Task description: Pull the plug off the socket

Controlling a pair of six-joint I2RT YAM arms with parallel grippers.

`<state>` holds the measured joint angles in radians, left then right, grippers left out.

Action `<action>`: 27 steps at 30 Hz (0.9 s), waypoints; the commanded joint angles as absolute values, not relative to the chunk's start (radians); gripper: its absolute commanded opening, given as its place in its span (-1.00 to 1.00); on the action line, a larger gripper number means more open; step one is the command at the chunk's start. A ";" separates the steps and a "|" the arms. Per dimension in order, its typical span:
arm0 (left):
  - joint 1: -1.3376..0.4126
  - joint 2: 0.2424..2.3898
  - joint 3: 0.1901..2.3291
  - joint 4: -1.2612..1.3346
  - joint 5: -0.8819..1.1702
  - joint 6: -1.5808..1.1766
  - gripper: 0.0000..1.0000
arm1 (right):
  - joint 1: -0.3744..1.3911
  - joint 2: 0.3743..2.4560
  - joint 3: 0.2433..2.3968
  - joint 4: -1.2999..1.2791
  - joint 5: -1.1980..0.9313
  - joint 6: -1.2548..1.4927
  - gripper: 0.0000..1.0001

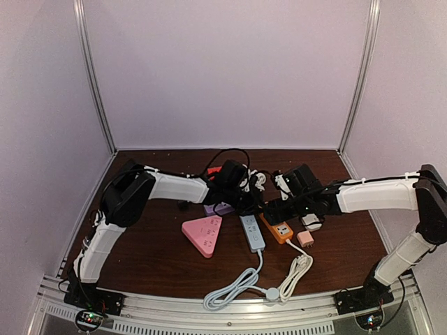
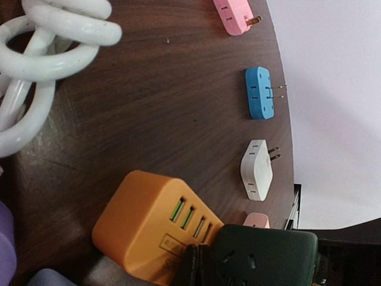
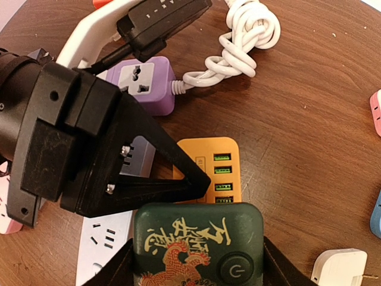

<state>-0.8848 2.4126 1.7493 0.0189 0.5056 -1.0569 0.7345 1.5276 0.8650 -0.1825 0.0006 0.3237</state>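
Close to the camera, my right gripper (image 3: 196,269) clasps the dark green adapter (image 3: 196,235), one finger on each side face. I take this to be the plug: a glossy, round-cornered plastic block with a gold and red dragon print and a round power button on top. It sits tight against the end of the orange power block (image 3: 209,170), the socket, a smooth matte brick with four green USB slots. The pins are hidden. My left gripper (image 3: 193,182) is clenched with nothing visible between its fingers, and its tip sits on the orange block right at the seam with the adapter. To do this well, I judge the left tip should pin the orange block flat while the right draws the adapter straight off without twisting. The plastic is slick, so the adapter could slip or the block could lift with it. Beyond lie a purple cube socket (image 3: 143,83) and a knotted white rubbery cord (image 3: 244,36). Farther off are a pink adapter (image 2: 233,13), a blue adapter (image 2: 260,92) and a white adapter (image 2: 257,170), each with bare metal prongs, on the dark wood-grain table (image 3: 309,119).
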 commanded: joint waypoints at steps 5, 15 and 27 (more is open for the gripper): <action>-0.900 2.461 1.830 -0.179 0.453 -0.981 -0.93 | 0.742 1.546 0.914 -0.155 0.040 0.333 -0.28; -0.908 2.498 1.856 -0.269 0.434 -0.951 -0.95 | 0.741 1.559 0.957 -0.156 0.066 0.330 -0.29; -0.909 2.531 1.873 -0.357 0.407 -0.901 -0.97 | 0.742 1.565 1.016 -0.160 0.048 0.341 -0.29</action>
